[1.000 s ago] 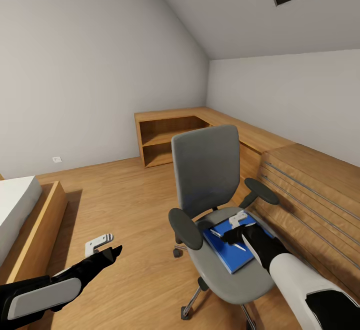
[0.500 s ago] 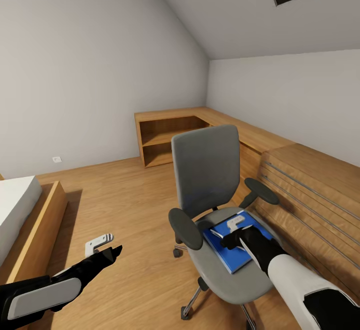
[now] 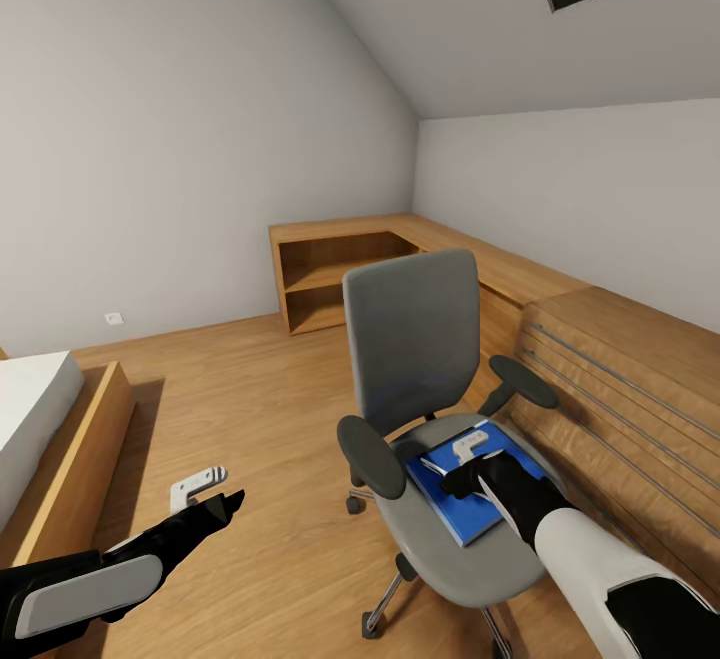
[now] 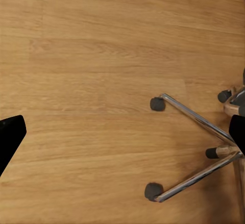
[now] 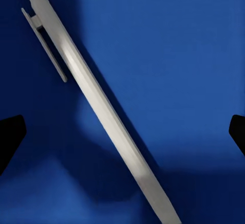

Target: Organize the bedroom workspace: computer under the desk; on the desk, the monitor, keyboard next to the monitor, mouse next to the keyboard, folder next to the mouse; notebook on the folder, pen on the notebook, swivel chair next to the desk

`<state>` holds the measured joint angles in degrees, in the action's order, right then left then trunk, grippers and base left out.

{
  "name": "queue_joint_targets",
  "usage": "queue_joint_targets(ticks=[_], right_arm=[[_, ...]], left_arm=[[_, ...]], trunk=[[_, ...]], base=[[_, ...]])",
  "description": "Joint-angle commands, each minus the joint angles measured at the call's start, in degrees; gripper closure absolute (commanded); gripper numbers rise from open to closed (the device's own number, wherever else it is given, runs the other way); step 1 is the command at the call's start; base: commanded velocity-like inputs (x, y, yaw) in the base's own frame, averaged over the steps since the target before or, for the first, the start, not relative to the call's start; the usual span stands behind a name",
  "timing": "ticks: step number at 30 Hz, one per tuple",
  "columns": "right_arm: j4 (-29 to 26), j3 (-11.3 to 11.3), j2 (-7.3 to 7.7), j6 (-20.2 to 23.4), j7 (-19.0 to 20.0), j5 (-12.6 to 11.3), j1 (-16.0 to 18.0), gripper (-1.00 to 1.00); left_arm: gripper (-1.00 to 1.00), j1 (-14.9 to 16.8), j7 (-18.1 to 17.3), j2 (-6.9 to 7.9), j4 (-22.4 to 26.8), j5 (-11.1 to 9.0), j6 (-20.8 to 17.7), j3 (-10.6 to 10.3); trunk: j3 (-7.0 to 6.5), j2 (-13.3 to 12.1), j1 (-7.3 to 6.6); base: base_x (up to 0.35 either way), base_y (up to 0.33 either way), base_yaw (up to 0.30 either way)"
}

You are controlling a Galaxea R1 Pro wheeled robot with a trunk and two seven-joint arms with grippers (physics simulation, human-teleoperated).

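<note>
Right tool [image 3: 462, 474] hangs wide-jawed over the pen [image 5: 97, 112] on the blue folder [image 3: 470, 507], lined up to straddle it, while left tool [image 3: 215, 499] idles, spread.

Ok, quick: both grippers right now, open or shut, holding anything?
Left gripper: open, empty, above the floor.
Right gripper: open, empty, fingers either side of the pen on the blue cover.

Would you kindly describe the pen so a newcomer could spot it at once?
Find the grey swivel chair in the middle of the room. A blue folder lies on its seat, beneath the right pincer. The pen lies on that blue: a slim white stick with a clip.
</note>
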<state>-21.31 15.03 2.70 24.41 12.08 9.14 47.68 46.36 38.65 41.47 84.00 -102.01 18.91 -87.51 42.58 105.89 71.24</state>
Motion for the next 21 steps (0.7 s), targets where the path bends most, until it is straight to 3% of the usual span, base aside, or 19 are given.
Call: queue_joint_targets(ticks=[1,9,21], right_arm=[[-0.14,0.08,0.03,0.28,0.40,0.61,0.02,-1.00],[-0.13,0.09,0.03,0.28,0.40,0.61,0.01,-1.00],[-0.13,0.09,0.03,0.28,0.40,0.61,-0.02,-1.00]], left_arm=[[-1.00,0.13,0.08,0.02,0.09,-0.29,0.34,-0.20],[-1.00,0.13,0.10,0.02,0.08,-0.23,0.34,-0.21],[-1.00,0.13,0.04,0.02,0.08,-0.29,0.35,-0.20]], trunk=[[0.06,0.03,0.00],[1.32,2.84,1.53],[1.32,2.84,1.53]], base=[[0.000,0.000,0.000],[0.000,0.000,0.000],[0.000,0.000,0.000]])
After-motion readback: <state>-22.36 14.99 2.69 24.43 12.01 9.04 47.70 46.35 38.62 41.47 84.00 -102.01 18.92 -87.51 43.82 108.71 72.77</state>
